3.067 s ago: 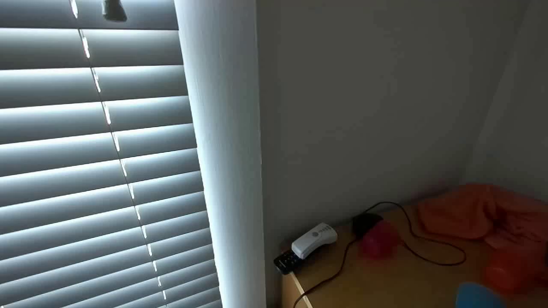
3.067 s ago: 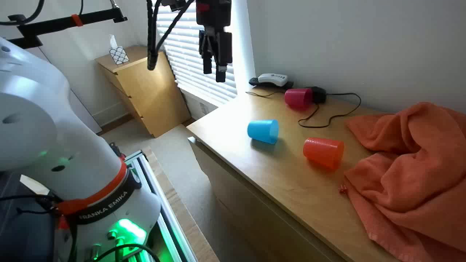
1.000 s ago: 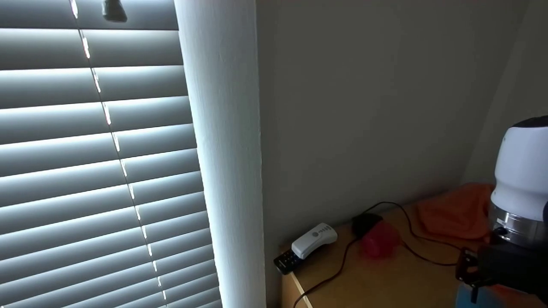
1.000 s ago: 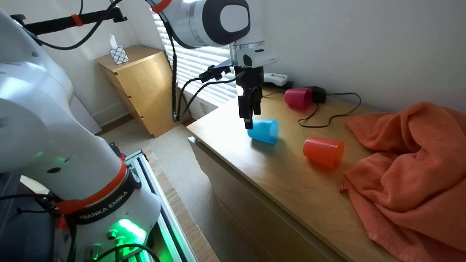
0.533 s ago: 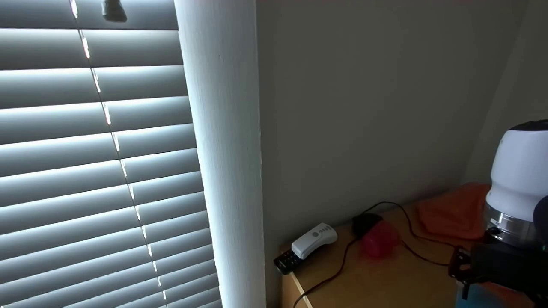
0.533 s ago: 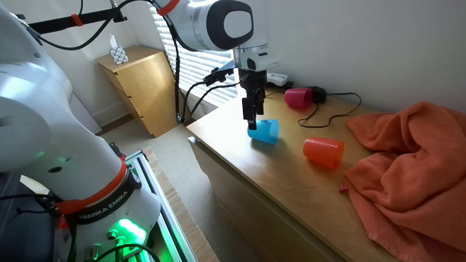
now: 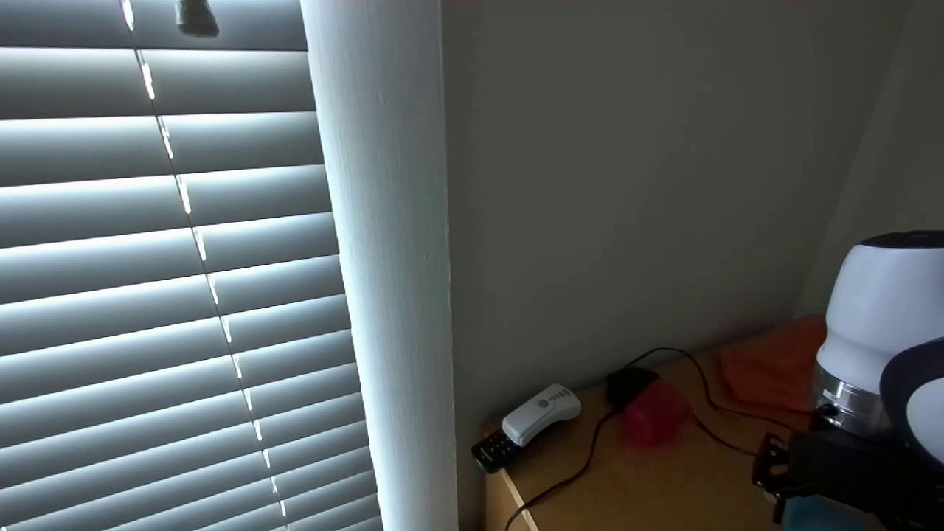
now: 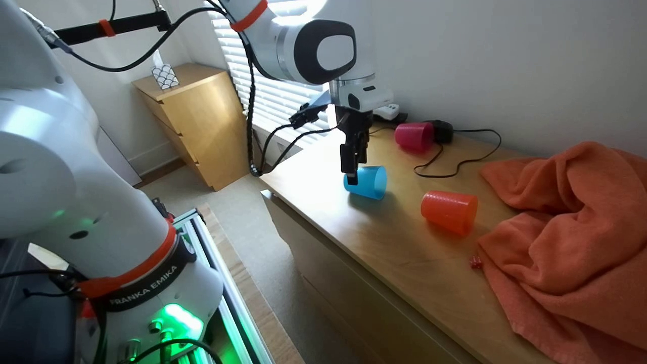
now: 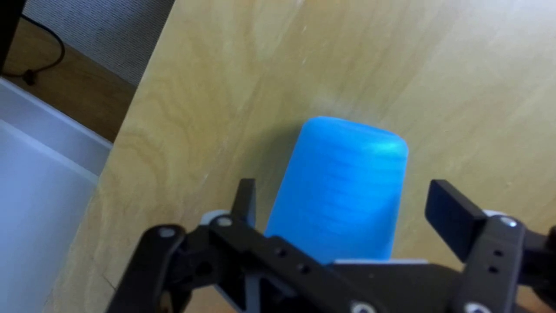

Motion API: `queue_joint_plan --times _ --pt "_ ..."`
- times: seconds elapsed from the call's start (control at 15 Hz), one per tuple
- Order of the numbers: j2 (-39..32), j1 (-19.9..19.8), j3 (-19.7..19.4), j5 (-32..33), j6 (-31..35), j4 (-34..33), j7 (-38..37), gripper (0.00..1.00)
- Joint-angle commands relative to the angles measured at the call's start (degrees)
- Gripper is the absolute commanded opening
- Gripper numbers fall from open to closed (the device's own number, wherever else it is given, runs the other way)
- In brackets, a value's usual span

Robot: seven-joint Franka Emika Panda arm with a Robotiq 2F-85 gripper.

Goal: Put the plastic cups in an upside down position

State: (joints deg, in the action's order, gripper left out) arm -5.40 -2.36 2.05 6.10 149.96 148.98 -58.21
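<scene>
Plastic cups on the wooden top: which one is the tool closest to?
The blue cup: the open tool is right at it, while the orange cup and pink cup lie farther away.

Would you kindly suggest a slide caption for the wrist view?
Open end effector over a blue cup lying on its side.

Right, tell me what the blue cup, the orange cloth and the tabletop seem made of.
Blue cup: likely plastic, slightly glossy; a highlight shows on its closed end.
Orange cloth: probably fleece or terry, matte; it lies in soft, thick folds.
Tabletop: wood, veneer or laminate, satin; grain shows.
</scene>
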Motion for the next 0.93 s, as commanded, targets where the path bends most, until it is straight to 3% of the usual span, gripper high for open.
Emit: queue_joint_plan --times 0.0,0.13,0.2,0.33,0.47,0.87 --pt "-3.47 1.43 -2.04 -1.82 0.23 -1.87 1.57 1.00" --pt "-4.71 1.58 -2.70 -2.15 -0.24 -2.77 2.12 1.00" --pt "-5.31 1.37 -2.50 -3.86 -1.52 -3.34 4.26 0.94" --pt "-6.35 1.37 -2.96 -5.02 -2.14 -4.05 6.03 0.68" --pt "-7.20 1.09 -3.35 -6.70 -3.46 -5.08 8.09 0.51" --pt "-6.77 -2.16 -3.19 -19.93 -17.44 -9.14 24.38 0.48"
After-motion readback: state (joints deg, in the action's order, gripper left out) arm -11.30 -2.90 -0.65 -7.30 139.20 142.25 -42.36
